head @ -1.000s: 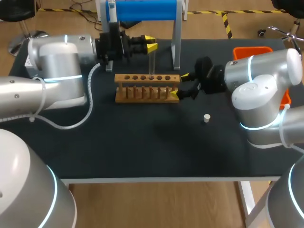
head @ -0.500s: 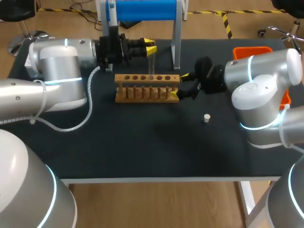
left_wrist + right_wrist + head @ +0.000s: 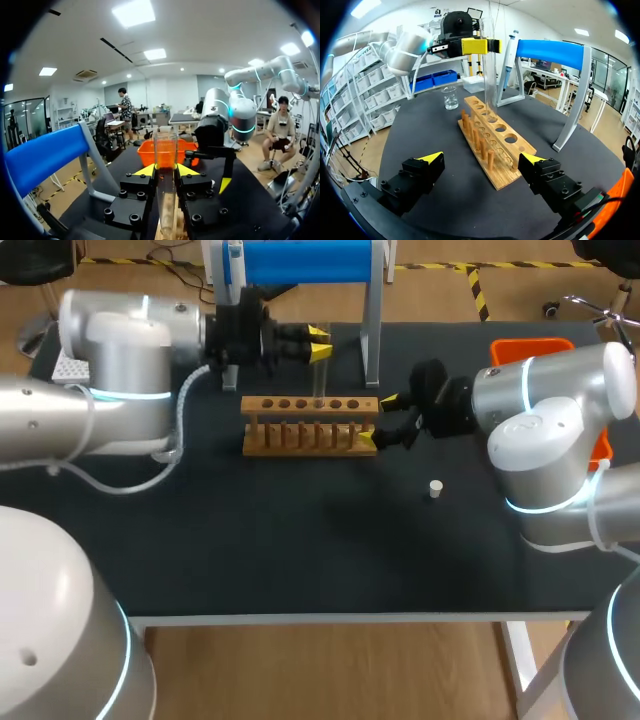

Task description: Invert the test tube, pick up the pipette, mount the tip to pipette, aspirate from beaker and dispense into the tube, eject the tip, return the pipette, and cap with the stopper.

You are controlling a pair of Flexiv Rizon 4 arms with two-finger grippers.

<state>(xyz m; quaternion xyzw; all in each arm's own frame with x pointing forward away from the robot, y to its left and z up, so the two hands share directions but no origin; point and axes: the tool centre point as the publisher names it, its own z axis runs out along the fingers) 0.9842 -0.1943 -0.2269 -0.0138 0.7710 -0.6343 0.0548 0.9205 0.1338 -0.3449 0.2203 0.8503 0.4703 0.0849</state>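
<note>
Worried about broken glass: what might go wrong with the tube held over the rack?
The test tube hangs clamped only between the left gripper's tips; it may slip or crack. Its lower end is at the wooden rack's holes; a misaligned move may knock it. The right gripper stands open around the rack's end and may nudge it.

Right gripper [image 3: 483, 159] spread wide astride near end of light wooden peg-and-hole rack [image 3: 492, 145]; beyond, left gripper [image 3: 479, 46] clamps upright clear glass test tube [image 3: 490, 80], bottom seemingly at a rack hole, small glass beaker [image 3: 450, 97] behind.
</note>
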